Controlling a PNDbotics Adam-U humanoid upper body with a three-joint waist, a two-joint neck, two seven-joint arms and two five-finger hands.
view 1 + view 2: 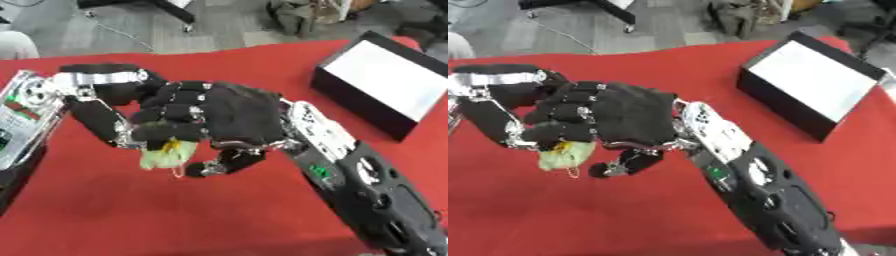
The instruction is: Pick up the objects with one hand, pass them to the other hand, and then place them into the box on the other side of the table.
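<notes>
Left eye view — both hands (229,116) on pale green object (166,157), mid-table.

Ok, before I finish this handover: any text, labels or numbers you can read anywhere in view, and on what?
None can be read.
Right arm: a small green mark on the forearm, too blurred to read.
Left arm: red and green marks on the silver forearm, too blurred to read.
Box: white inside, black walls, no print showing.
Pale green object held between the left hand and right hand: a yellow patch, no lettering visible.
</notes>
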